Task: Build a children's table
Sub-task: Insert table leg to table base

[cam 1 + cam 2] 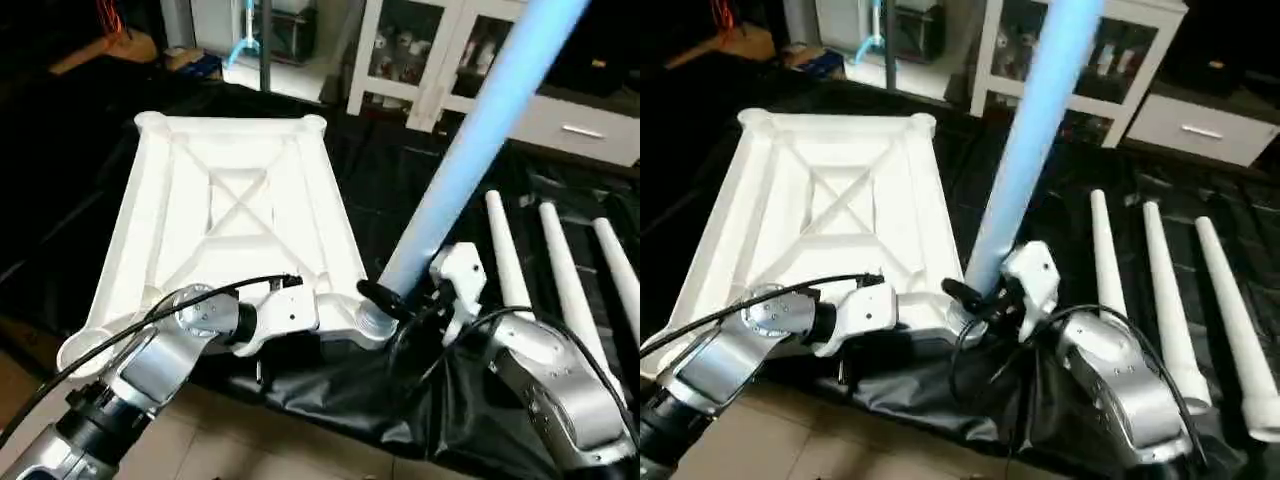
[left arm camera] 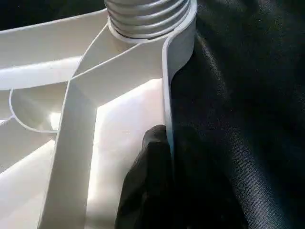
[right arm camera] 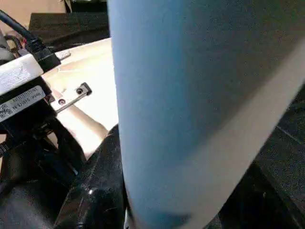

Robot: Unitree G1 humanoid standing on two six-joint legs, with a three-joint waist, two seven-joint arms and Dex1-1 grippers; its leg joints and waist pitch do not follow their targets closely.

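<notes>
Pinching the near rim of the upside-down table top (image 1: 235,215), the left gripper (image 2: 169,157) is clenched on that thin wall, just beside the threaded corner socket (image 1: 372,322). The right gripper (image 1: 400,300) is grasping a leg (image 1: 480,140) that is standing tilted in that socket. Three spare legs (image 1: 1170,290) are lying beyond the right gripper. A white label (image 3: 21,102) on the left wrist is carrying print too small to read.

The room is dim, yet the white table top (image 1: 235,215) glares under light from above, while the black cloth (image 1: 400,190) beneath swallows detail. The raised leg (image 1: 480,140) looks bluish and soft with blur, more so close up at the right wrist. Dark shadow fills the far-left background.
</notes>
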